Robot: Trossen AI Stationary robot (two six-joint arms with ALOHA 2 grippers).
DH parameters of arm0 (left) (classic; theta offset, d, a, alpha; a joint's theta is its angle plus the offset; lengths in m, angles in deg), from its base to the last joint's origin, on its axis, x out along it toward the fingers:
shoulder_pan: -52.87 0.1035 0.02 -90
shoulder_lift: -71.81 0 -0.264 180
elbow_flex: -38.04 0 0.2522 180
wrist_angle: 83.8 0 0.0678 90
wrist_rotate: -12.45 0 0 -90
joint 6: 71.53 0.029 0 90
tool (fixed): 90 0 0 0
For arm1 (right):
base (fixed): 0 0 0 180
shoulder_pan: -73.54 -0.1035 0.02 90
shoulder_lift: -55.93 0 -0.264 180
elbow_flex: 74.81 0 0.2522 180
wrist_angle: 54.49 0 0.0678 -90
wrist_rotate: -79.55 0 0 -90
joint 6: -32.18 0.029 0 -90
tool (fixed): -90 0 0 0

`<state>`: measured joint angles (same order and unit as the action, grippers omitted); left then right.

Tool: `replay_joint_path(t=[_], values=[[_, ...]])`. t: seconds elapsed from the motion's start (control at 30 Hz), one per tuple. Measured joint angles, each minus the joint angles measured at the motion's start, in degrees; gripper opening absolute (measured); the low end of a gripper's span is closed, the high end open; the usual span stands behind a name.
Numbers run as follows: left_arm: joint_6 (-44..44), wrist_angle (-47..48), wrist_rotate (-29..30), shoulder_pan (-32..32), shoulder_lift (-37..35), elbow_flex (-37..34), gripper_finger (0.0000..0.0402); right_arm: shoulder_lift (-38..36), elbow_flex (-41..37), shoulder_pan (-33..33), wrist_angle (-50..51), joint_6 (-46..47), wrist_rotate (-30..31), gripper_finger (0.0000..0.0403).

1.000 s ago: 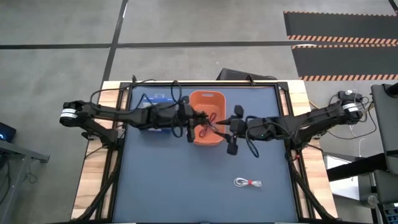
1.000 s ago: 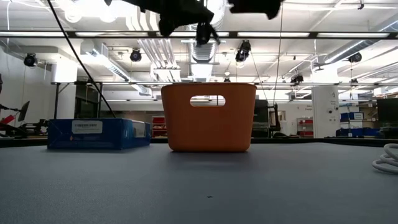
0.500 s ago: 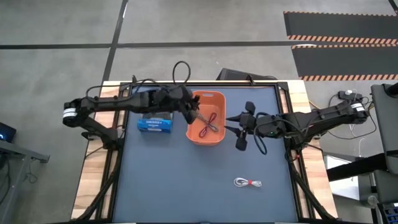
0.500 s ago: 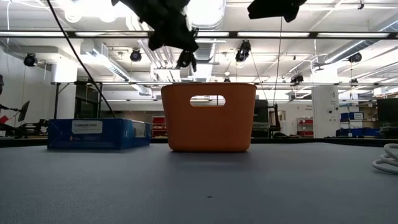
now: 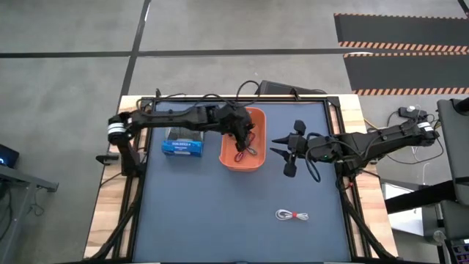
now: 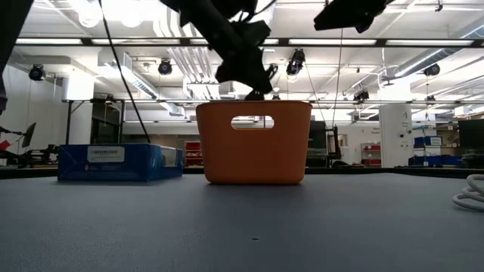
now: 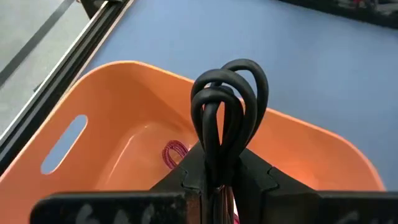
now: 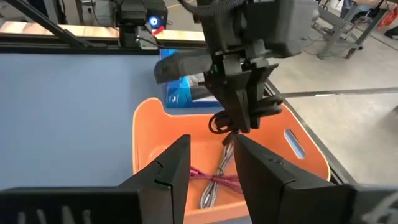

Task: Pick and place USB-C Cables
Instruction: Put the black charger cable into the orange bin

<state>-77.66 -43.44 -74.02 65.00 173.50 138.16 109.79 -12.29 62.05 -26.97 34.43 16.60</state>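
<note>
A: Left gripper point(image 5: 244, 135) sits over the orange bin point(image 5: 258, 163), fingers clamped together on the black cable point(image 7: 225, 118). In the left wrist view the cable's loops stand up out of the pinch; whatever hangs below the fingers is hidden by the gripper body.

B: Noted. Low view puts that gripper just above the bin's rim. The bin wall blocks everything inside from that angle.

A: Contents from above: red cable point(image 5: 242, 152) on the bin floor, with a grey cable point(image 8: 211, 191) lying across it (clearest in the right wrist view; from overhead the grey one is hard to separate from the red).

B: Right gripper point(image 5: 285, 149)?

A: Beside the bin on its right, over bare mat, fingers spread apart and holding nothing. In the low view only a dark part of it shows, cut off by the top edge.

B: White cable with the red tie point(image 5: 292, 215) lies alone on the table point(image 5: 205, 213) toward the front, well apart from both arms. Low view catches only its edge at the right border.

A: Blue box point(image 5: 182, 146) is left of the bin, partly under the left arm. The mat's front half is open on all sides of that white cable.
</note>
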Motion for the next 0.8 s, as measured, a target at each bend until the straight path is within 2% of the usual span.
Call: replay_joint_path(t=[0.27,0.8], values=[[1.1,-0.7,0.1,2.4,4.0,-0.4,0.0030,-2.5,-2.8,0.0,-0.8,0.8,0.0,0.0103],[2.4,-2.1,0.4,6.7,10.5,-0.5,0.0041,-2.3,-3.5,0.0,-1.2,2.4,0.0,0.0086]])
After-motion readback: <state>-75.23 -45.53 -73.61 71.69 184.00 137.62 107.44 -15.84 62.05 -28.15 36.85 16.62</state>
